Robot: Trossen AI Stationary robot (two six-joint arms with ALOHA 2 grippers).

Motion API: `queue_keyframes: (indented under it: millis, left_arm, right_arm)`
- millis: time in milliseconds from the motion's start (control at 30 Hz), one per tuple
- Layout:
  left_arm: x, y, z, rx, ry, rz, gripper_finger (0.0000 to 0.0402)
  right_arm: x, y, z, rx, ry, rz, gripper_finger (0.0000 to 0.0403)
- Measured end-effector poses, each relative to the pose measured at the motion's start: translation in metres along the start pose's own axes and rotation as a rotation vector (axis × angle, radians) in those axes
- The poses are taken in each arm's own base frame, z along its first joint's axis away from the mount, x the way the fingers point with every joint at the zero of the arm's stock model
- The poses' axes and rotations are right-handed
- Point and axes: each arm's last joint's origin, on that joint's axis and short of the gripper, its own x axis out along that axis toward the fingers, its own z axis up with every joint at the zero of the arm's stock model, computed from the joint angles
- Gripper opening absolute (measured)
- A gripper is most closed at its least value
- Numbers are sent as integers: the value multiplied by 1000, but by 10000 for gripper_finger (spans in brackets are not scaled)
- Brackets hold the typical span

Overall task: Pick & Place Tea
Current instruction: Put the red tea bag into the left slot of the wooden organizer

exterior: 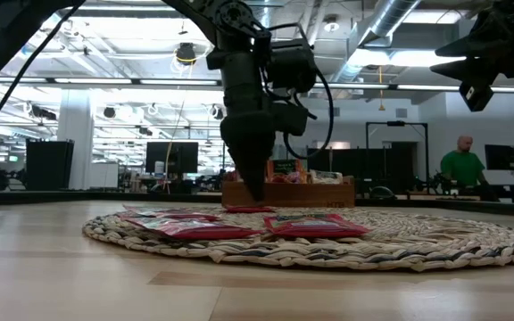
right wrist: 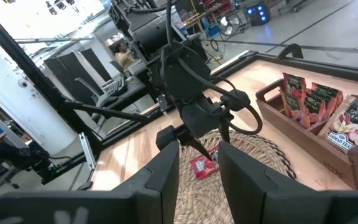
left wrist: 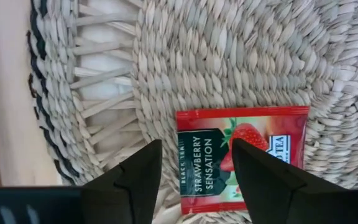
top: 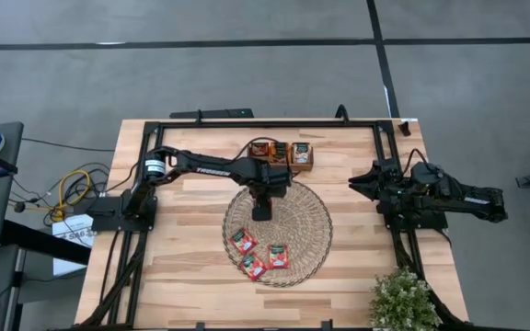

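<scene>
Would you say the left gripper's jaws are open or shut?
Open: the left gripper straddles a red sachet lying flat on the mat.

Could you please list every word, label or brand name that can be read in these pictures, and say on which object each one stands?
"STRAWBERRY SENSATION": on the dark label of the red sachet between the left gripper's fingers.
"BLACK TEA": small line on the same label, only just readable.
"TEA": white patch on that sachet, the rest hidden.
"VANILLA CINNAMON APPLE": on the pale sachet in the wooden tray.
"TROSSEN": on the left arm, barely legible.
Print on the other sachets is too small to read.

Four red sachets [top: 259,253], one mat [top: 306,221]
</scene>
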Motion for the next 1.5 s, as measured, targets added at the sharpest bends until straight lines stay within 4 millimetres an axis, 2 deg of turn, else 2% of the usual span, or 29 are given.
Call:
queue_keyframes:
  millis: [333, 800, 900, 1200, 1500]
  left_arm:
    - [17, 1, -2, 1, 40, 10, 172]
    - [16, 1, -2, -4, 44, 18, 169]
    - [16, 1, -2, -6, 44, 19, 153]
    - [17, 1, -2, -7, 46, 26, 71]
    - [14, 2, -2, -40, 49, 121, 27]
  right_arm:
    - [0, 0, 0, 0, 0, 1, 103]
    - [0, 0, 0, 0, 0, 1, 103]
    - [0, 0, 0, 0, 0, 1, 103]
    - [0, 0, 0, 0, 0, 1, 103]
    - [0, 0, 0, 0, 0, 1, 103]
